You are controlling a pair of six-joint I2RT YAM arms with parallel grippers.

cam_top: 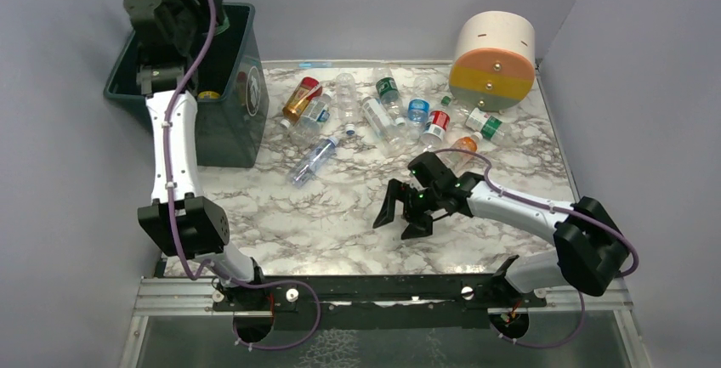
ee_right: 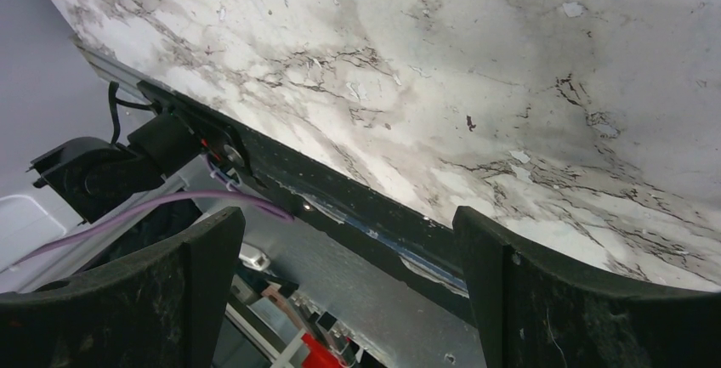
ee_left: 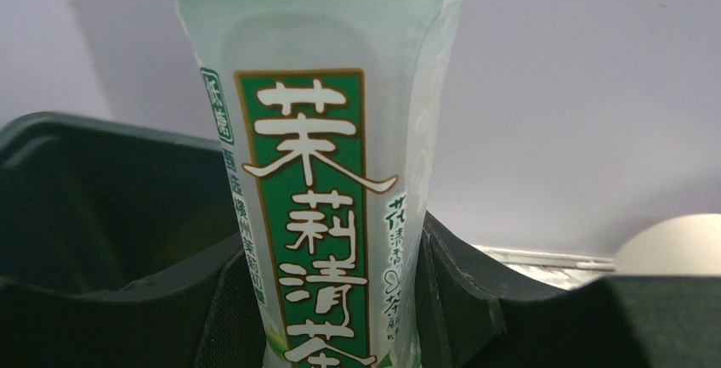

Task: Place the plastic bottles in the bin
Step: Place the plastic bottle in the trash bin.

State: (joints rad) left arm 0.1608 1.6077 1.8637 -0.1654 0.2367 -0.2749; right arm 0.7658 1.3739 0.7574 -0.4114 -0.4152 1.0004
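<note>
Over the far-left corner of the table (cam_top: 323, 232), the left arm (cam_top: 170, 155) rises from its base, elbow bent low near the front edge and forearm stretched up toward the green bin (cam_top: 231, 126), with the wrist above its open top. The left gripper (ee_left: 336, 300) is clamped on a clear bottle with a green label (ee_left: 306, 172), fingers pressed to both its sides. The right arm (cam_top: 519, 206) lies low across the middle of the table, and the right gripper (cam_top: 400, 222) is spread wide and holds nothing. The other bottles (cam_top: 374, 113) lie scattered at the back, between the bin and a big cylinder (cam_top: 493, 58).
</note>
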